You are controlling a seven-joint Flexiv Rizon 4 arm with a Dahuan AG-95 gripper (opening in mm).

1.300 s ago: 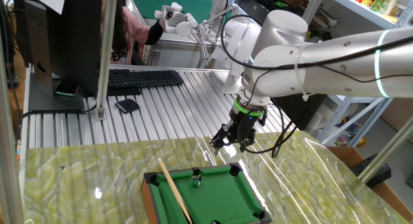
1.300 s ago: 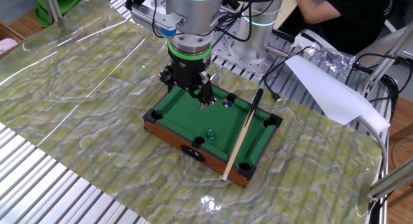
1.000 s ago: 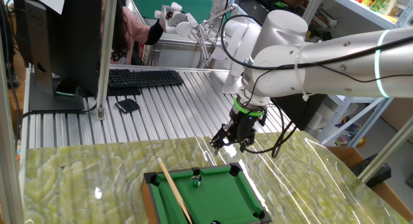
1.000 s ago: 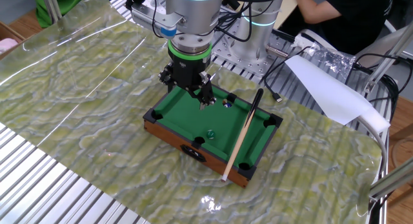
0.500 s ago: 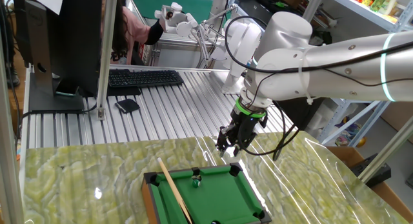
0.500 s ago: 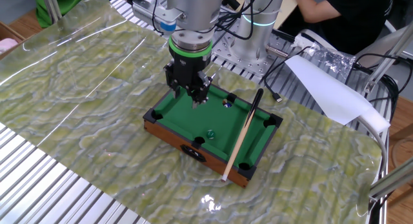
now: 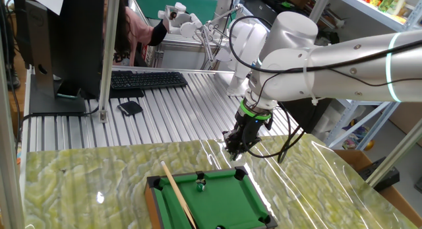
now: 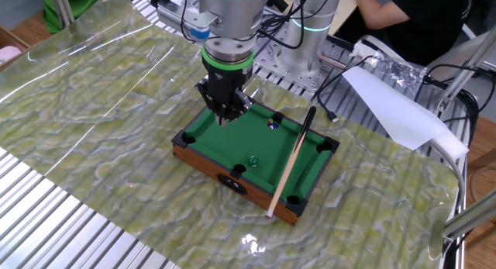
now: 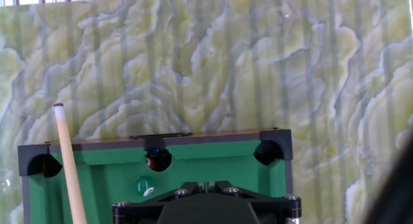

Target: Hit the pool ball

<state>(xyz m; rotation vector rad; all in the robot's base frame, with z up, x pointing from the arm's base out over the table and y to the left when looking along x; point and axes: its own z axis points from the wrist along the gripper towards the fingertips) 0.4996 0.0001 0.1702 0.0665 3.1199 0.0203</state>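
While fingertips stay hidden, end effector (pinched) overhangs pool table.

One small green-felt, wood-framed pool table; one long thin wooden cue stick; several tiny round balls, one green on the felt, others in the pockets; one black keyboard.

Mini pool table: green felt, brown wood sides, black corner pockets. Cue stick: pale wood w/ dark butt, white tip. Tabletop mat: green-yellow marbled swirls. Pool ball: dark w/ whitish spot. Arm: white, green ring at wrist.
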